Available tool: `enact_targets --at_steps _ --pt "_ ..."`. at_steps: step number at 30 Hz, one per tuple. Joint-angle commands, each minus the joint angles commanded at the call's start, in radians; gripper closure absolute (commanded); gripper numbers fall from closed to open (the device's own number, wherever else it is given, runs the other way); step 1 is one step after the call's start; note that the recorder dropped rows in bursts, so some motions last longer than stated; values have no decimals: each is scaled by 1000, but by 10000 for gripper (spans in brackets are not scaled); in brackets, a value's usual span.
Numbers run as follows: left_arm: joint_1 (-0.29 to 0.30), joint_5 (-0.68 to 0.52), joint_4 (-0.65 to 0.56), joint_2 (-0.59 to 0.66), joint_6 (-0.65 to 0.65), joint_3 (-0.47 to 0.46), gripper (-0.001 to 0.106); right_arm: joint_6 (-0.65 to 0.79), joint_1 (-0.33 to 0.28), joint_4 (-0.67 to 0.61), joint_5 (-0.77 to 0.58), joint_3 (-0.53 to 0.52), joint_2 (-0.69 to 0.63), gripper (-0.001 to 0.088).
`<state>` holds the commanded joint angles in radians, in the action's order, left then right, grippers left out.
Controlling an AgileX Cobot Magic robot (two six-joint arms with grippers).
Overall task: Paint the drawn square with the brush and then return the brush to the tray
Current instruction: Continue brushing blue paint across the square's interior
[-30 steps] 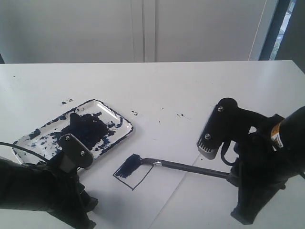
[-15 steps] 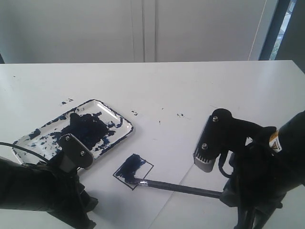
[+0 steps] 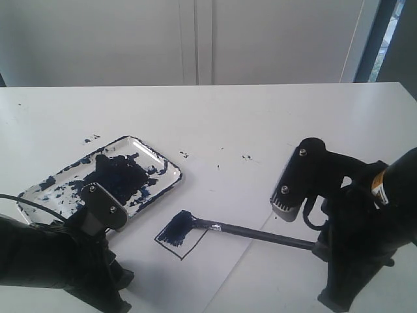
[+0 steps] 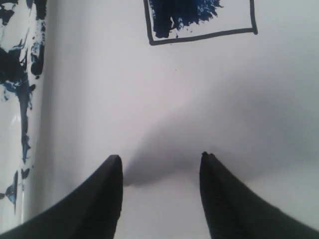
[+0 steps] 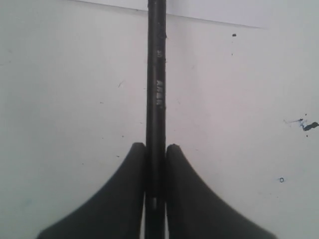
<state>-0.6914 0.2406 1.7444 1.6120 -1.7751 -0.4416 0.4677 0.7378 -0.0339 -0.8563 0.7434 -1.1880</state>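
The drawn square (image 3: 187, 242) is a pen outline on the paper, with dark blue paint across its far left part and its near part still white. The brush (image 3: 260, 234) lies low across the paper, its bristle tip on the painted far corner of the square. My right gripper (image 3: 318, 246) is shut on the black handle (image 5: 155, 74), which runs straight out between the fingers (image 5: 155, 147). My left gripper (image 4: 159, 160) is open and holds nothing, hovering over paper near the square (image 4: 199, 22). The paint-smeared tray (image 3: 171, 171) sits left of the square.
The white paper sheet (image 3: 225, 277) has its near right edge running under the brush handle. Small paint specks (image 3: 246, 157) dot the table behind. The left arm (image 3: 58, 261) fills the near left corner. The tray's rim (image 4: 12, 124) lies beside the left gripper.
The brush tip swept to the square's near corner half a second ago and is now back at the far left corner. The right arm moved back with it. The left arm stayed still.
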Motion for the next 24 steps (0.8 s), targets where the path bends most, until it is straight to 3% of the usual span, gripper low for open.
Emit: enact_targets --at_steps 4,10,20,24 --pt "0 2 0 0 0 0 520 103 0 -109 -45 1 0 868" --pt "0 2 0 0 0 0 520 114 0 -119 -67 3 0 868" --pt "0 2 0 0 0 0 520 -81 0 78 -7 3 0 868" --pt "0 2 0 0 0 0 520 -81 0 64 -9 3 0 868"
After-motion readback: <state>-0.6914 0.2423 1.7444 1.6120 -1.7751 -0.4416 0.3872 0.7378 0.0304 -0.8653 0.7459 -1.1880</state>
